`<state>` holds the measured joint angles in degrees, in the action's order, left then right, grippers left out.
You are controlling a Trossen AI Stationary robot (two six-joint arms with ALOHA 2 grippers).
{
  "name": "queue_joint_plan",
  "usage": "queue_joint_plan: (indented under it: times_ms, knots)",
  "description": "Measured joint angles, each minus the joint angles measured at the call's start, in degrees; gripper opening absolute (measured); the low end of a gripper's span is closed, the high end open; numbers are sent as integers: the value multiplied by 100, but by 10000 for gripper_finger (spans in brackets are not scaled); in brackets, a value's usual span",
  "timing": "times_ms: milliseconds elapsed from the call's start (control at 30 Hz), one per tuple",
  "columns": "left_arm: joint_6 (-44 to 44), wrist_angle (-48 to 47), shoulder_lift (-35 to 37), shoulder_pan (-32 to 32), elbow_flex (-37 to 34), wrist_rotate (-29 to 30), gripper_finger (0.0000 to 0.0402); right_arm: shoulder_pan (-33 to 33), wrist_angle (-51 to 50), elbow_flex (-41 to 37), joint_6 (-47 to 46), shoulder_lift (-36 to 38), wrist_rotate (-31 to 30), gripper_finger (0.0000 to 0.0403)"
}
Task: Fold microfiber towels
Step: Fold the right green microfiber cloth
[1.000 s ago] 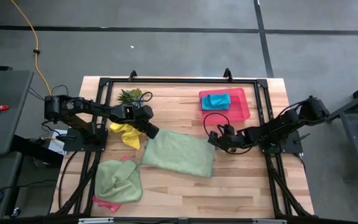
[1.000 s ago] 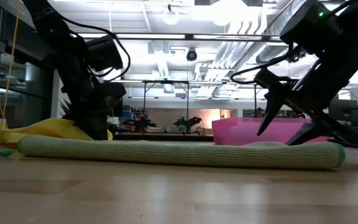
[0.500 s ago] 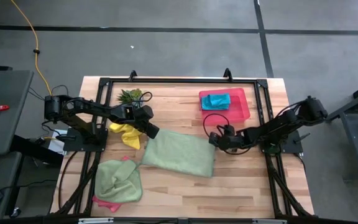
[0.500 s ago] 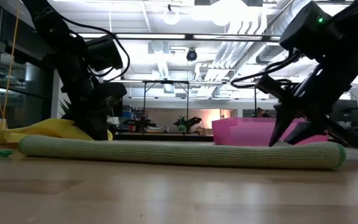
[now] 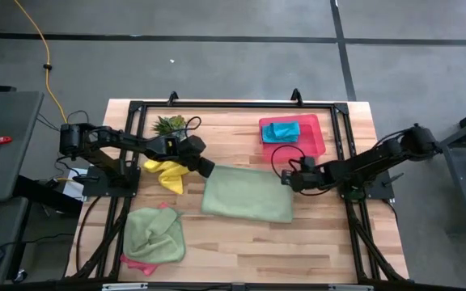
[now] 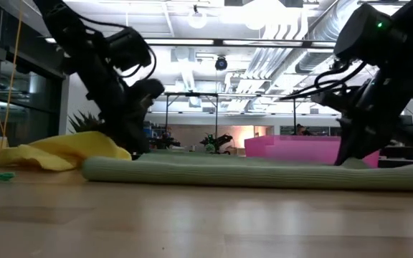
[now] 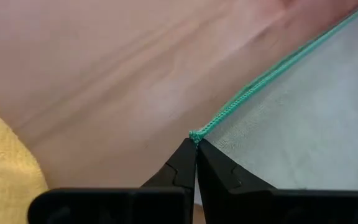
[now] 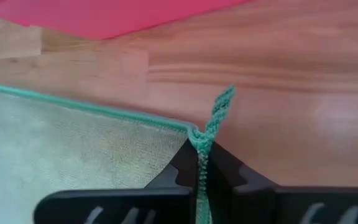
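1. A light green towel (image 5: 247, 202) is being held flat on the tabletop (image 5: 330, 242) at its middle, folded into a rectangle, between the two arms.
2. The towel's far left corner is being pinched by the left hand (image 5: 206, 167), its fingers (image 7: 182, 168) clamped together on the teal-stitched edge.
3. The far right corner is being gripped by the right hand (image 5: 288, 179), its fingers (image 8: 182, 165) closed on the hem, a tuft of which is sticking up between them.
4. A yellow towel (image 5: 164, 172) is being left crumpled just beside the left hand.
5. A second light green towel (image 5: 154, 234) is lying on a pink towel (image 5: 138, 263) at the near left corner.
6. A teal towel (image 5: 281, 130) is being kept, folded, in the pink tray (image 5: 315, 139) near the far edge.
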<state>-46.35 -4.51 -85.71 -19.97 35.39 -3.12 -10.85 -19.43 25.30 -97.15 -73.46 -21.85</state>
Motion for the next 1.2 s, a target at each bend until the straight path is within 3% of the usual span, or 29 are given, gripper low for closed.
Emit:
queue_joint_plan:
  times_ms: [500,800,1200]
  knots:
    - [580,23,9,-287,248,510,0,830,-184,0,1460,718,361,0]
    - [1265,-69,124,-103,248,691,0,632,408,0,2259,1076,250,0]
    - [2587,-243,1153,135,252,1332,0,178,378,7,3835,2311,-172,0]
